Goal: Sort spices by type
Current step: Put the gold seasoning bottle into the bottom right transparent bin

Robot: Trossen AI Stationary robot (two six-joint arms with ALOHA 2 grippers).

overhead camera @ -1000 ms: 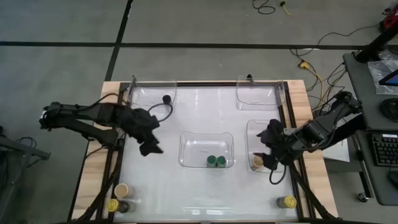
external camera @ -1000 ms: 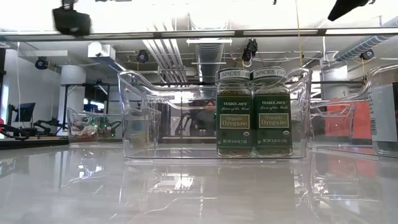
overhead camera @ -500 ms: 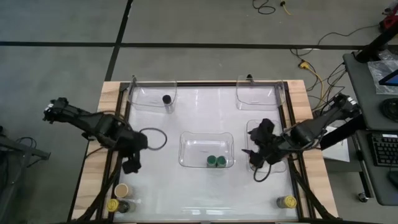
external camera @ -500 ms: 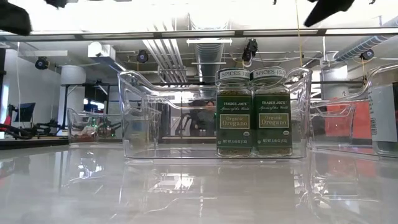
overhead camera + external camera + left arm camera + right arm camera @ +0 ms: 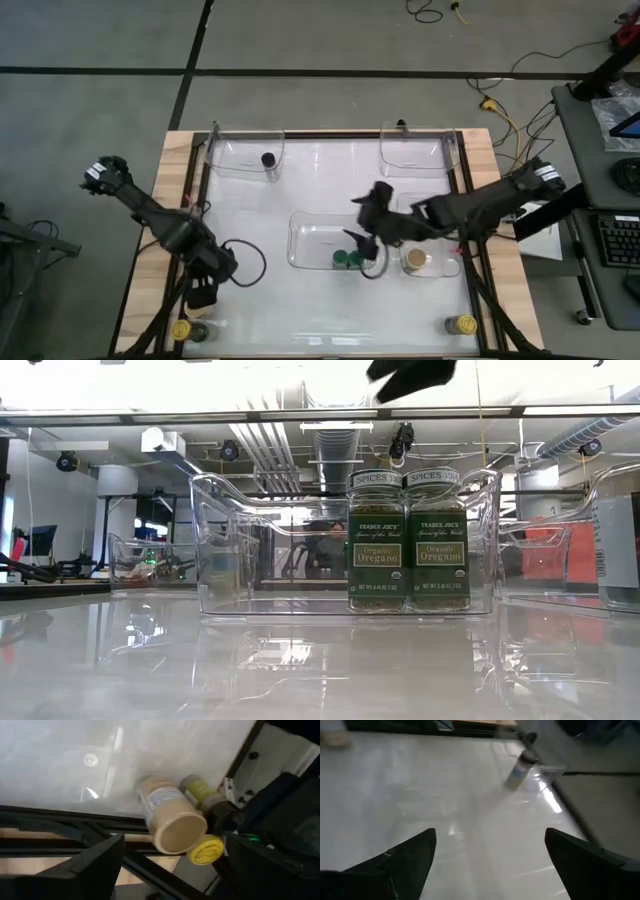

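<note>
Your left gripper (image 5: 165, 865), fingers wide and empty, hangs over the tan jar (image 5: 170, 822) and the yellow jar (image 5: 202, 847) at the table's near left corner. These two touch, so closing on one can tip the other.

Your right gripper (image 5: 365, 225), also wide and empty, is above the middle tray (image 5: 300, 245).

You can count:
- two green jars (image 5: 348, 260) in that tray
- two tan
- two yellow
- one black jar (image 5: 268, 159) in the far left tray
</note>
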